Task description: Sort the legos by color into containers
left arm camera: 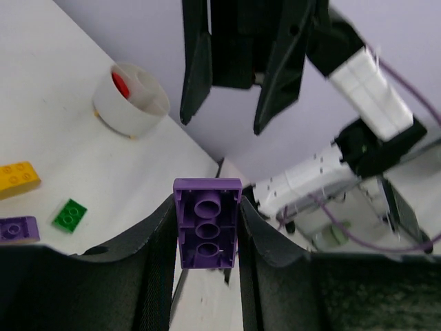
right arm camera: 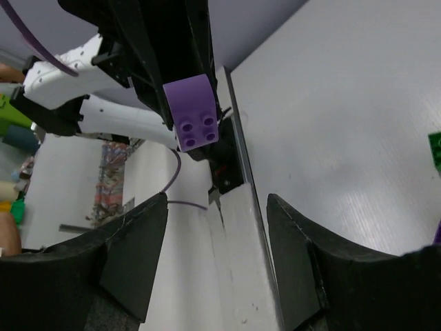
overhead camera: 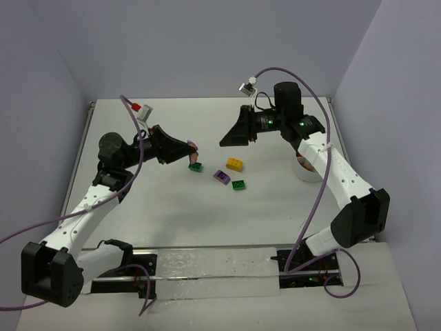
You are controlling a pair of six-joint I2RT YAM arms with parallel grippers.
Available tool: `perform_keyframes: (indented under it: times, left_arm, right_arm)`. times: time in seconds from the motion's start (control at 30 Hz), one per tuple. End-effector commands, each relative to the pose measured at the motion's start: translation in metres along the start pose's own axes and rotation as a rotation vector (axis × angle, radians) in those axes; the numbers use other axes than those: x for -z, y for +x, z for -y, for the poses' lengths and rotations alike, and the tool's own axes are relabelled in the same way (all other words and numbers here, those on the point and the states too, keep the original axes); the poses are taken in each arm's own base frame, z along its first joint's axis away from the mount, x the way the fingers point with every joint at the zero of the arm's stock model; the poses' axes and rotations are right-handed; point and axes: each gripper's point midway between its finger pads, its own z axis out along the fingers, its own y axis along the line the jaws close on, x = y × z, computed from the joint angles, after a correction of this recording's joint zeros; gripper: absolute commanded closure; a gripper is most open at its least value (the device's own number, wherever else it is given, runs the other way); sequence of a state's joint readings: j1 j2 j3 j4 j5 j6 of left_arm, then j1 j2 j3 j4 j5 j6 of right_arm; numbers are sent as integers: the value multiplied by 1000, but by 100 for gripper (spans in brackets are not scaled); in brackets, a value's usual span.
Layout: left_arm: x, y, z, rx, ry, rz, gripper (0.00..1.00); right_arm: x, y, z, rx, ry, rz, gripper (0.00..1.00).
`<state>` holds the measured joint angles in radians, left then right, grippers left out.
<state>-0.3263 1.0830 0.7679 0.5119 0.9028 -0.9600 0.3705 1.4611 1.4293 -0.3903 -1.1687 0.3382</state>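
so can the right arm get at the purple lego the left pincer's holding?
Probably yes: the right pincer is open and facing the held purple lego, with nothing between. The left pincer clamps its sides, studded face exposed.

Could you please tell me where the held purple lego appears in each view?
Top external: purple lego left of centre.
Left wrist: purple lego bottom centre.
Right wrist: purple lego upper left of centre.
Shared landmark: the open right pincer, facing it.
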Motion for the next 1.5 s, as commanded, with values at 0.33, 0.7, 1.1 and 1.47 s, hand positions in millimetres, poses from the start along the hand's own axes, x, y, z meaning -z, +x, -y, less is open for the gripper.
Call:
perform_keyframes:
  times: [0.33, 0.7, 1.1, 1.47]
  left_arm:
    - [7, -85, -36, 330, -283, 445, 99]
    - [8, -122, -36, 413, -266, 538, 100]
    - [9, -121, -49, 434, -302, 547, 100]
    - [11, -119, -58, 450, -329, 567, 100]
  right_arm:
    - [-23, -57, -45, -163, -212, 209, 27]
    - [-40, -73, -17, -503, -300, 338, 25]
    - [-86, -63, -1, -666, -312, 269, 27]
    - [-100, -85, -9, -745, -383, 338, 29]
